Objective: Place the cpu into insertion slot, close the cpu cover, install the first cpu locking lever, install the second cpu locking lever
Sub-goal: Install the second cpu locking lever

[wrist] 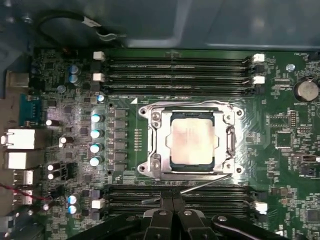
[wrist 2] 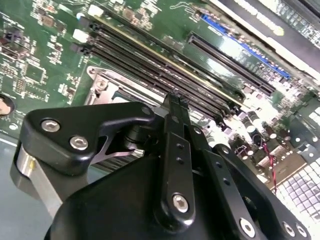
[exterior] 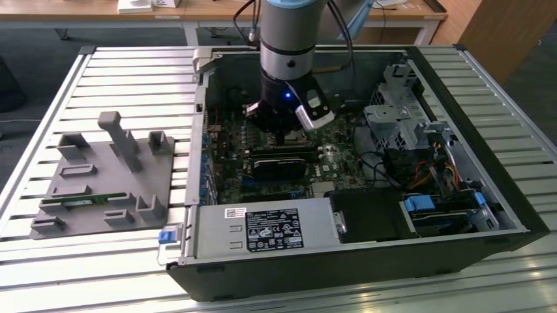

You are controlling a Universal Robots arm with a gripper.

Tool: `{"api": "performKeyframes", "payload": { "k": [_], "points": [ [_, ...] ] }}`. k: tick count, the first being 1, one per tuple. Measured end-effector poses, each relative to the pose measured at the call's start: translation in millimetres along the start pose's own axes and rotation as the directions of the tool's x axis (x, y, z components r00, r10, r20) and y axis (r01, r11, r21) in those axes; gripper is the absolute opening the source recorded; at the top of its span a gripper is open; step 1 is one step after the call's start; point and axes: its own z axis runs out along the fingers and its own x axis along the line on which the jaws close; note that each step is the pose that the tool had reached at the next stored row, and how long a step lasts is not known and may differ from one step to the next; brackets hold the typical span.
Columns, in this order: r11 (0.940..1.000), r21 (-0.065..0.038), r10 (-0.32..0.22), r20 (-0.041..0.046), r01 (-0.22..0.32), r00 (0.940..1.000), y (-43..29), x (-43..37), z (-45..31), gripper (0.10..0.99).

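Gripper (wrist: pixel 172 196): one, its two black fingers pressed together with no gap between them in both wrist views, nothing held; the tips sit over the memory slots just beside the slot's frame.
Fingers (wrist 2: pixel 176 107): two, seen edge-on in the second wrist view, meeting at a narrow tip; the black linkage fills the near part of that view and hides the socket behind it.
Lever (wrist: pixel 200 187): one thin metal rod lies slanted across the memory slots, between the gripper tips and the cover's near edge; its far end is hard to follow. A second wire runs along the cover's far edge, and whether it is latched cannot be told.
Cpu (wrist: pixel 192 139): one, dull silver top, lying flat inside the insertion slot, just beyond the gripper tips and apart from them.
Cover (wrist: pixel 150 140): one silver frame, lying down around the cpu with the chip showing through its cut-out.
Insertion slot (wrist: pixel 172 165): one, mostly hidden under the cpu and cover; only a dark edge shows.
Memory slots (wrist: pixel 180 70): four long black ones beyond the cpu, more on the gripper's side, partly covered by the fingers.
Case (exterior: pixel 487 130): one open computer, the arm (exterior: pixel 287 39) reaching down into it; the gripper's tips are in sight there below the wrist.
Grey fixture (exterior: pixel 104 176): one, on the slatted table (exterior: pixel 130 72), well apart from the case on the exterior view's left.
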Motion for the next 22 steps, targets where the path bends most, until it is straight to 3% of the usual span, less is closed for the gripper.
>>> {"api": "performKeyframes", "payload": {
  "k": [9, 12, 17, 22],
  "points": [
    [0.9998, -0.018, 0.0, -0.0002, 0.0, 1.0, -1.3, 4.6, 10.8, 0.106],
    [0.9993, -0.038, 0.0, -0.0003, 0.0, 1.0, -4.4, 5.7, 11.7, 0.106],
    [0.9981, -0.062, 0.0, -0.0004, 0.0, 1.0, -13.2, 7.2, 11.4, 0.106],
    [0.9939, -0.111, 0.0, 0.0007, 0.0, 1.0, -18.7, 12.0, 11.5, 0.106]
  ]
}}
